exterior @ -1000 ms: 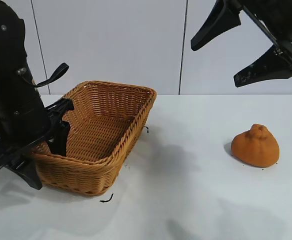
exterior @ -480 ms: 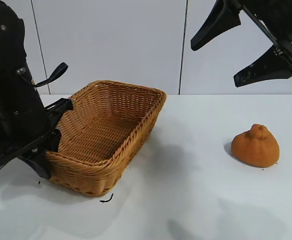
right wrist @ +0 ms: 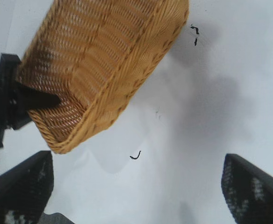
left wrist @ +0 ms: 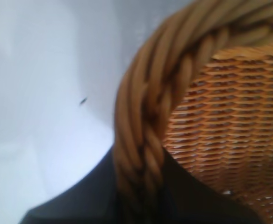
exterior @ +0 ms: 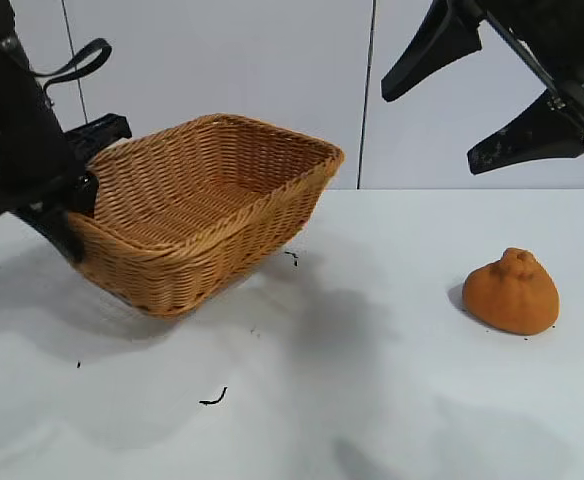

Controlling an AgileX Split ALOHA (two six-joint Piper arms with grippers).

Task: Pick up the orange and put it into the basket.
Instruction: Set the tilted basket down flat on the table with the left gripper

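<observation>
The tan wicker basket (exterior: 212, 200) hangs tilted above the table at the left, its left end higher. My left gripper (exterior: 77, 215) is shut on the braided rim (left wrist: 146, 116) at that left end, one finger inside the basket and one outside. The right wrist view shows the basket (right wrist: 104, 60) with the left gripper (right wrist: 29, 100) on its rim. The dull-orange orange (exterior: 512, 292), knob on top, sits alone on the white table at the right. My right gripper (exterior: 430, 130) is open and empty, high above the table's right side, well above the orange; it also shows in its own view (right wrist: 136, 191).
A small black curled scrap (exterior: 212, 398) lies on the table in front of the basket, and another speck (exterior: 292, 258) lies by its right end. A white panelled wall stands behind the table.
My left gripper has risen with the basket's rim in it, lifting the basket off the table and tilting it. The right arm and the orange have not moved.
</observation>
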